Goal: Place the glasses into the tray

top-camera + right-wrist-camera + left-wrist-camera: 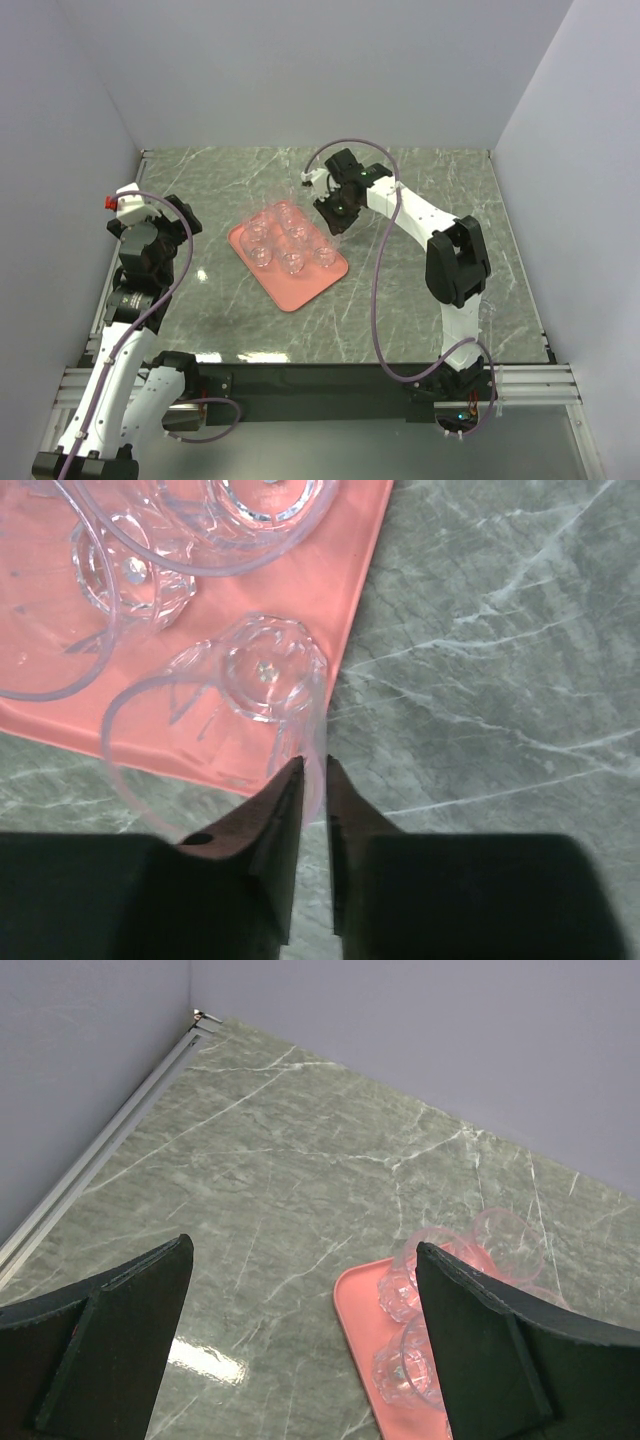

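Observation:
The salmon-pink tray [300, 285] lies mid-table with several clear glasses [292, 261] standing in it. My right gripper [333, 222] hangs over the tray's far right corner, slightly open at the rim of one clear glass [262, 675], which sits above the tray's corner [352, 590] in the right wrist view. Other glasses [130, 575] stand beside it. My left gripper [150, 235] is raised at the left side, open and empty; its view shows the tray's edge [362, 1320] and glasses [405, 1365] between its fingers [490, 1350].
The green marble table [420, 200] is enclosed by grey walls on three sides, with a metal rail [110, 1140] along the left edge. The right arm's purple cable [378, 290] loops over the table right of the tray.

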Controlling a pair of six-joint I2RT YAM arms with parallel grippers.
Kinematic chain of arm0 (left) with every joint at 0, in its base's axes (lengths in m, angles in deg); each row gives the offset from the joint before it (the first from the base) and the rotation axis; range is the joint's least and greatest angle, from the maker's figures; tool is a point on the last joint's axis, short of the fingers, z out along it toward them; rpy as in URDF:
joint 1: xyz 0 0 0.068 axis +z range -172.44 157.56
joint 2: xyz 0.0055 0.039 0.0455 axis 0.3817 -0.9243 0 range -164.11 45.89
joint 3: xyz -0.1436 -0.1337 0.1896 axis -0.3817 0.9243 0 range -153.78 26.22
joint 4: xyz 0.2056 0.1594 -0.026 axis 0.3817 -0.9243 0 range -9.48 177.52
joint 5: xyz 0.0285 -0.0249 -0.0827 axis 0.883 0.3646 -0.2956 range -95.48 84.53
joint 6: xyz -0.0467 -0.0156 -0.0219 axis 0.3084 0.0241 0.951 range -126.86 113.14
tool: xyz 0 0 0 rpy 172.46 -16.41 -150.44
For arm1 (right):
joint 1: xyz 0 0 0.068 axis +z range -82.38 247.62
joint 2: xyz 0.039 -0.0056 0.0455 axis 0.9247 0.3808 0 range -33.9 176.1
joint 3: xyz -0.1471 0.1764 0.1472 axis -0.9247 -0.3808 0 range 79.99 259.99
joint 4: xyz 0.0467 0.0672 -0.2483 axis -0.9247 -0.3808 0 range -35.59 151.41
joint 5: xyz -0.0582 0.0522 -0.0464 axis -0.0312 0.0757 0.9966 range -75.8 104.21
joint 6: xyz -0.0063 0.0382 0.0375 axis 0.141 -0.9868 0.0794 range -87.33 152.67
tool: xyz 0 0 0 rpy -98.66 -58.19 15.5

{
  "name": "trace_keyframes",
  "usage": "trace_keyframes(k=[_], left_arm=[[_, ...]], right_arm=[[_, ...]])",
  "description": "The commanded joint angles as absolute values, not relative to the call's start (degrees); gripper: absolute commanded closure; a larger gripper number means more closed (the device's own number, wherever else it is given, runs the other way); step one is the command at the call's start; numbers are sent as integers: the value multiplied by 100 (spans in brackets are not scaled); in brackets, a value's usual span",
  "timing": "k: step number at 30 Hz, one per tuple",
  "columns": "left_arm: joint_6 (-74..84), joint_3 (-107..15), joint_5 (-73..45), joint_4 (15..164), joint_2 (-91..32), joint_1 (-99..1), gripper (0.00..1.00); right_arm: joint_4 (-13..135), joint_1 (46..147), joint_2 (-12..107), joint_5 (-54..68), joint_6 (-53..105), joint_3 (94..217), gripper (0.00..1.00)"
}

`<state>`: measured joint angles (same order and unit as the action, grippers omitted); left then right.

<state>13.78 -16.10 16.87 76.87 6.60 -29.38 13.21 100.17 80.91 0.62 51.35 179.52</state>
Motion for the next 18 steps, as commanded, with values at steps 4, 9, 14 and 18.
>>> trace_keyframes(k=[4,9,14,18], left_arm=[[1318,-1570,1632,7900,634,-2912,1],[1318,-1561,1623,7908,634,-2920,1],[1292,-1553,1509,7926,643,-2912,1],[1248,-1518,1246,7979,626,-2920,1]], right_arm=[[1483,10119,8098,155,5060,18318,62],[1439,10110,7826,260,5139,18283,55],[1351,10111,7299,401,5569,17897,54],[1255,10102,6553,383,5965,17352,53]])
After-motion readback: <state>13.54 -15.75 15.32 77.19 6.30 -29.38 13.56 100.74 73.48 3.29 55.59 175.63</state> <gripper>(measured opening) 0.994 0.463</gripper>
